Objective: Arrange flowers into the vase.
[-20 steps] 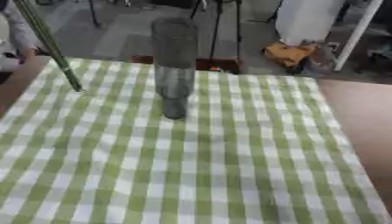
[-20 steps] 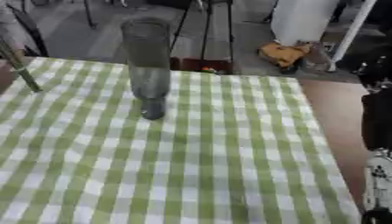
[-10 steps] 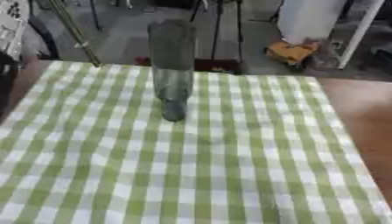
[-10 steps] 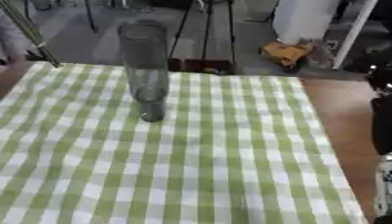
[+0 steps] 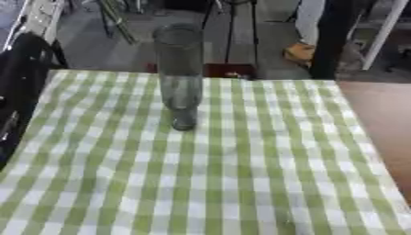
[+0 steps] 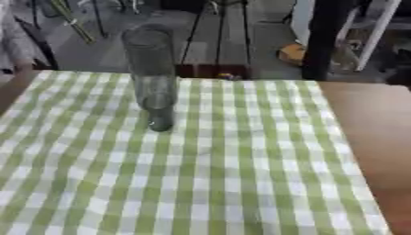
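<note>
While a tall, empty glass vase [image 5: 180,75] stands upright on the green-checked cloth [image 5: 241,174] covering the surface, thin green stems [image 6: 70,20] hover beyond its far left edge. Neither hand shows, so grip cannot be told. Stems knocking the narrow vase could topple it.

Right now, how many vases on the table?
1. A tall clear glass vase stands upright on the green checked tablecloth, toward its far left. Nothing hides another.
</note>
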Controlling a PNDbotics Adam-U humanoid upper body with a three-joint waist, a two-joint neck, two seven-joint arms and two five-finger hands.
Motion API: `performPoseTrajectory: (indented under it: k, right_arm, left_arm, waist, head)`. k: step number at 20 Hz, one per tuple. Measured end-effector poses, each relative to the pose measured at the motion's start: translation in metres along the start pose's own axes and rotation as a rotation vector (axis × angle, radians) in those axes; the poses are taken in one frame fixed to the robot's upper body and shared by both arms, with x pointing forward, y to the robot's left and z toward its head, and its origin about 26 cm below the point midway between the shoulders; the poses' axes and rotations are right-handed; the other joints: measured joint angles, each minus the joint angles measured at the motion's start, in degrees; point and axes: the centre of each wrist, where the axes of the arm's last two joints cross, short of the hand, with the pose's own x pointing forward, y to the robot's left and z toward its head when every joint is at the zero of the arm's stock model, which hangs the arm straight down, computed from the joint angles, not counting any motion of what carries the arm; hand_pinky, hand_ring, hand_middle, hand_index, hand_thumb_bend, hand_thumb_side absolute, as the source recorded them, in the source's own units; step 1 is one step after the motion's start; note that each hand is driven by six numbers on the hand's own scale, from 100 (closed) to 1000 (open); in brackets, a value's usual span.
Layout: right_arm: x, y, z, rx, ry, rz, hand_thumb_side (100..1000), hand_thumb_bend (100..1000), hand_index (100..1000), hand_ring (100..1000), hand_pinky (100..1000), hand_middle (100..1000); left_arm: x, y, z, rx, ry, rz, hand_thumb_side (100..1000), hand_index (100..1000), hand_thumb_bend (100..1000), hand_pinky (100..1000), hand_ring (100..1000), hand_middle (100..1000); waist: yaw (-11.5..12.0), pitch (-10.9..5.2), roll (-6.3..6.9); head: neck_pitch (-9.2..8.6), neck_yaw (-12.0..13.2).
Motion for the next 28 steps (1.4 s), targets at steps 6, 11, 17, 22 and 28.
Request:
performPoseTrajectory:
  k: [6,11,17,22,28]
  right_arm:
    - [-0.001,-0.001,-0.003,0.016,-0.009,-0.002,1000,100,792,653,647,575]
    - [-0.003,-0.002,-0.004,0.028,-0.014,-0.001,1000,100,793,655,648,575]
    - [-0.005,-0.003,-0.008,0.043,-0.031,-0.002,1000,100,794,655,649,573]
    - [-0.006,-0.003,-0.012,0.048,-0.045,-0.013,1000,100,796,657,650,572]
    - [-0.007,-0.004,-0.014,0.055,-0.052,-0.021,1000,100,798,658,651,571]
  left_arm:
    - [0.005,-0.002,-0.009,0.024,-0.066,0.022,717,146,100,100,100,100]
    - [0.012,-0.002,-0.016,0.053,-0.114,0.047,723,148,100,100,100,100]
    - [0.019,-0.006,-0.019,0.072,-0.172,0.089,731,149,102,100,100,100]
    - [0.025,-0.013,-0.020,0.058,-0.246,0.111,650,148,188,100,100,100]
    - [0.034,-0.020,-0.018,0.020,-0.342,0.091,632,148,194,100,100,100]
  waist:
    - [-0.54,1.07,-0.11]
    - [-0.89,1.75,-0.32]
    - [-2.08,3.08,-0.59]
    - [-2.94,4.56,-0.63]
    - [-3.54,6.23,-0.87]
  head:
    - [-1.06,1.46]
    - [-1.77,1.97]
    - [-3.39,2.95]
    - [-5.30,4.19]
    - [-6.70,4.74]
